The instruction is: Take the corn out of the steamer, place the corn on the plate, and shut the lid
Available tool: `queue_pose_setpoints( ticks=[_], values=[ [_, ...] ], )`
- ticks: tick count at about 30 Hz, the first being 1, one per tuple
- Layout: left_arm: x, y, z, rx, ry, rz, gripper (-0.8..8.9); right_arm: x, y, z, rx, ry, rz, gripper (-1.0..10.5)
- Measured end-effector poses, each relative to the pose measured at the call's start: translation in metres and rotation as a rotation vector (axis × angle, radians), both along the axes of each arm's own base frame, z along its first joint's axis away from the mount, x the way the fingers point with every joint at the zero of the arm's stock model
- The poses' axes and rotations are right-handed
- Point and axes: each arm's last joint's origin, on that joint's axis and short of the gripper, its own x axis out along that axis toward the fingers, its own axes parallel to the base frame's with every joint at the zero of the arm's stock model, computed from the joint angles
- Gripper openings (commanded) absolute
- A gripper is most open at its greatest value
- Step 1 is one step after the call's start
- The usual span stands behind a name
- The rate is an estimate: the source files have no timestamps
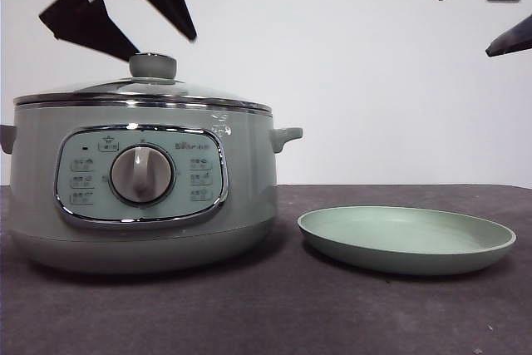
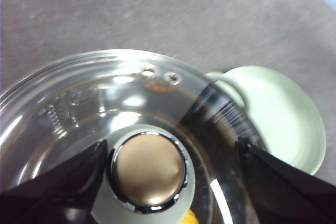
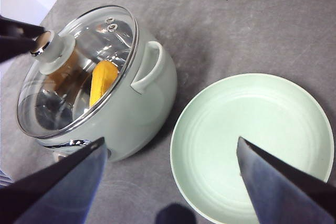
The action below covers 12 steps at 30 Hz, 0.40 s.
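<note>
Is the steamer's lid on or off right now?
On: the lid sits flush on the steamer rim, with the corn visible through the glass.

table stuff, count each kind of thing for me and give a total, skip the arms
steamer: 1
glass lid, on the steamer: 1
corn, inside under the lid: 1
plate, nothing on it: 1
Total: 4

**Glass, chrome and matt green on a rough grey top**

The lid (image 3: 79, 66) is clear, glossy glass with a polished chrome rim; its knob (image 2: 149, 169) carries a shiny metallic cap. The steamer (image 1: 141, 180) has a smooth, satin pale-green body and a chrome-framed panel. The plate (image 1: 407, 240) looks smooth and matt. The table (image 1: 332, 305) is dull grey, faintly textured. The corn (image 3: 102, 81) looks smooth, yellow-orange.
</note>
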Motion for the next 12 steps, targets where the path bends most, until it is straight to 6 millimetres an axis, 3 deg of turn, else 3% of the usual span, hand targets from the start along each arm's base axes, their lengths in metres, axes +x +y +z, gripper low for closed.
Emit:
queue_pose_setpoints(
  ticks=[5, 6, 9, 12],
  values=[
    [0.003, -0.012, -0.011, 0.083, 0.002, 0.026, 3.98, 0.000, 0.000, 0.000, 0.000, 0.000, 0.000, 4.1],
    [0.003, -0.014, -0.011, 0.097, -0.005, 0.028, 3.28, 0.000, 0.000, 0.000, -0.001, 0.000, 0.000, 4.1],
    [0.003, -0.014, -0.012, 0.125, -0.011, 0.033, -0.23, 0.000, 0.000, 0.000, 0.000, 0.000, 0.000, 4.1],
    [0.003, -0.013, -0.012, 0.147, -0.018, 0.026, -0.09, 0.000, 0.000, 0.000, 0.000, 0.000, 0.000, 4.1]
  ],
)
